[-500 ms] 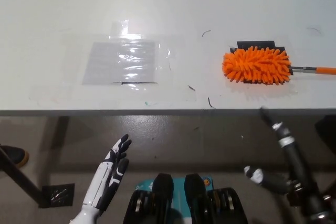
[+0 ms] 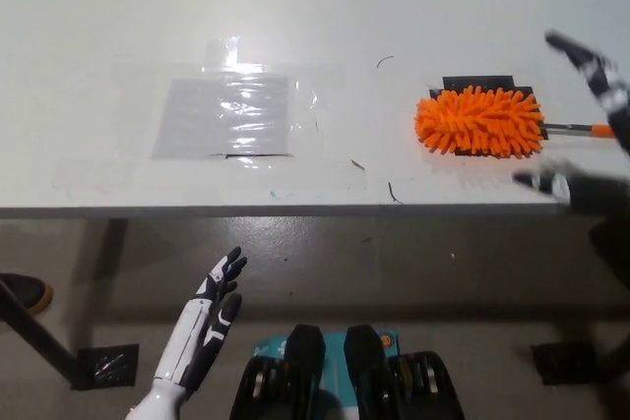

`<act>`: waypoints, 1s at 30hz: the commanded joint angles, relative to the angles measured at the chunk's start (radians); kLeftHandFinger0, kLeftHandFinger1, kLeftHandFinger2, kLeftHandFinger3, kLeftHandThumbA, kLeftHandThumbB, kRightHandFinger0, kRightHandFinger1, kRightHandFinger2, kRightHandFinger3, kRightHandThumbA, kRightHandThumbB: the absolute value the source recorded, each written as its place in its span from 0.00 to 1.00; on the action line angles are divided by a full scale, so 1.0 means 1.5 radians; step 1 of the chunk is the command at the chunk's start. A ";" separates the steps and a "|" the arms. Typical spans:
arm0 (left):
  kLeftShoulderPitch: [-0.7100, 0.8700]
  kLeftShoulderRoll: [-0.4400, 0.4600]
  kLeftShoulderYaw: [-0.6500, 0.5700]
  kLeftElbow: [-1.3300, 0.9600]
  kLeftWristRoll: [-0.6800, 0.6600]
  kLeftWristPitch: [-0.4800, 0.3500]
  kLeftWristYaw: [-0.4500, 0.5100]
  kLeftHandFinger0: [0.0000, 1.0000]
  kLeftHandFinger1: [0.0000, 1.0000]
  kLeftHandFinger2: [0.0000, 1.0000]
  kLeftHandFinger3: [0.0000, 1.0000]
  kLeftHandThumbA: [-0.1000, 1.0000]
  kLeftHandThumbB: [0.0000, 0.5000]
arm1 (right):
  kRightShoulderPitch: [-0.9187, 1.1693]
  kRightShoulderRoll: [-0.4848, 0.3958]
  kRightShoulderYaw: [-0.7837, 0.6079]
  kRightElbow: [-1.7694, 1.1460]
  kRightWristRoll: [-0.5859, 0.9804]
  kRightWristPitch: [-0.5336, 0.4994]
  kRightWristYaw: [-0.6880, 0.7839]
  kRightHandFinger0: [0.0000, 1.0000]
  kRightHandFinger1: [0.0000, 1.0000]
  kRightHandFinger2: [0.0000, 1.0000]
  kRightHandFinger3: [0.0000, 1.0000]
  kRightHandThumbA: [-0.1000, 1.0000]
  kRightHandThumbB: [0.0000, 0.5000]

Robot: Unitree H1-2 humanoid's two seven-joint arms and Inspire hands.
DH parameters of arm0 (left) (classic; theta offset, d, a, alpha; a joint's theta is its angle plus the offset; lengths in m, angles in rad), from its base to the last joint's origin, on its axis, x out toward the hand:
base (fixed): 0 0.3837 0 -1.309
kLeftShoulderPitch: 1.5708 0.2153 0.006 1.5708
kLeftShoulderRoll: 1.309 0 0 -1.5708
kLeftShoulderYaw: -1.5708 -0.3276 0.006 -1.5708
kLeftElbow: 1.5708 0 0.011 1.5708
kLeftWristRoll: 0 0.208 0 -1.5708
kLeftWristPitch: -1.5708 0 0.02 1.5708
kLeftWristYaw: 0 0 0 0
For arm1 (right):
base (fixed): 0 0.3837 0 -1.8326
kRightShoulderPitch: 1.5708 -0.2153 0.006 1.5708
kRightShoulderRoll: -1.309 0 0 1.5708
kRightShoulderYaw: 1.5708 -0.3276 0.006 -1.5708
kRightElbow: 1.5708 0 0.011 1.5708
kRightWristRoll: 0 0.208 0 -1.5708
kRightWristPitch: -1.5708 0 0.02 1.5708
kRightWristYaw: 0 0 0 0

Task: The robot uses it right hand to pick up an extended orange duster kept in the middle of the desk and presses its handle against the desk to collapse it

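The orange duster [image 2: 479, 122] is judged light, with a soft, yielding head, which is the part to be grasped, and a thin, stiff handle. It is laid near the desk's [image 2: 295, 7] front-right edge, fluffy head leftward. The right hand [image 2: 583, 125] is spread wide over the handle, empty; the left hand [image 2: 212, 317] is held open below the desk's front edge.

Single head view, steeply downward

A lab-like test room: bare white desk [image 2: 295, 7], taped plastic sheet [image 2: 224, 117], smooth grey floor [image 2: 325, 263].
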 commanded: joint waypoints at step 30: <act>-0.006 0.013 0.000 -0.019 0.001 -0.028 -0.005 1.00 1.00 1.00 1.00 1.00 0.15 | -0.502 0.063 0.317 0.745 -0.146 0.085 0.190 1.00 1.00 1.00 1.00 1.00 0.95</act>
